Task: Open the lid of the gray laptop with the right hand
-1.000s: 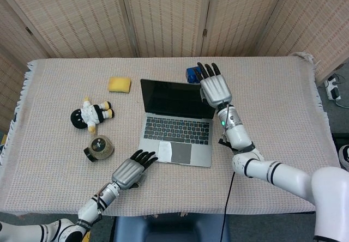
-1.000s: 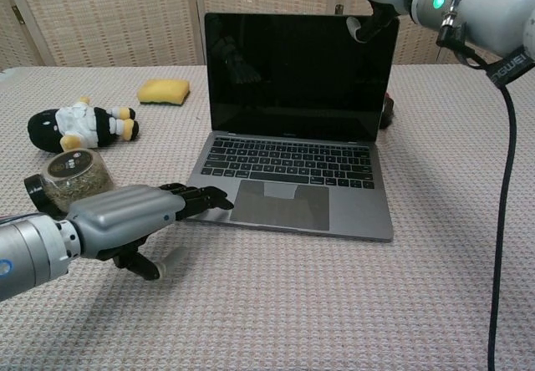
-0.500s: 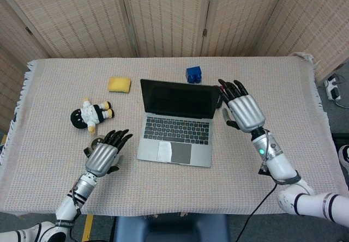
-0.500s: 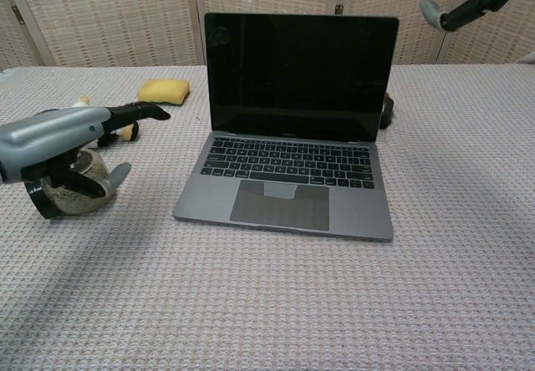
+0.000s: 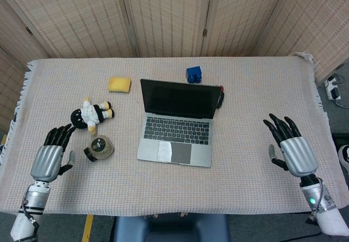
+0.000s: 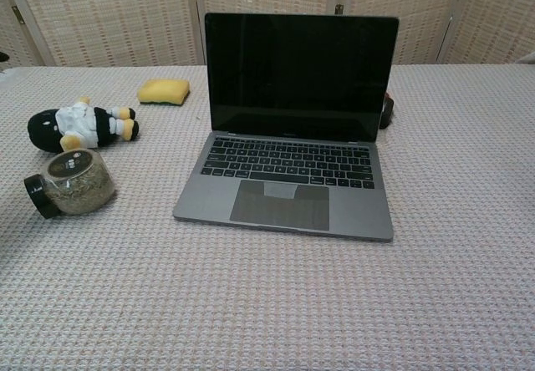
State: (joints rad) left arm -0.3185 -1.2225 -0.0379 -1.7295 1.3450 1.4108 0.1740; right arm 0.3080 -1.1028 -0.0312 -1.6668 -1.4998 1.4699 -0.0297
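Observation:
The gray laptop [image 5: 177,121] [image 6: 292,137] stands in the middle of the table with its lid upright and its dark screen facing me. My right hand [image 5: 292,148] hovers near the table's front right, well away from the laptop, fingers spread and holding nothing. My left hand [image 5: 50,156] is at the front left, fingers apart and holding nothing. Neither hand shows in the chest view.
A plush toy [image 5: 91,114] [image 6: 75,126] and a lying jar [image 5: 99,147] [image 6: 73,183] are left of the laptop. A yellow sponge [image 5: 119,84] [image 6: 163,91] and a blue block [image 5: 193,74] lie behind it. A dark object [image 5: 220,97] sits at the lid's right edge.
Both hands have pulled back from the laptop toward the table's front corners. The right hand left the lid's top edge; the lid stays upright.

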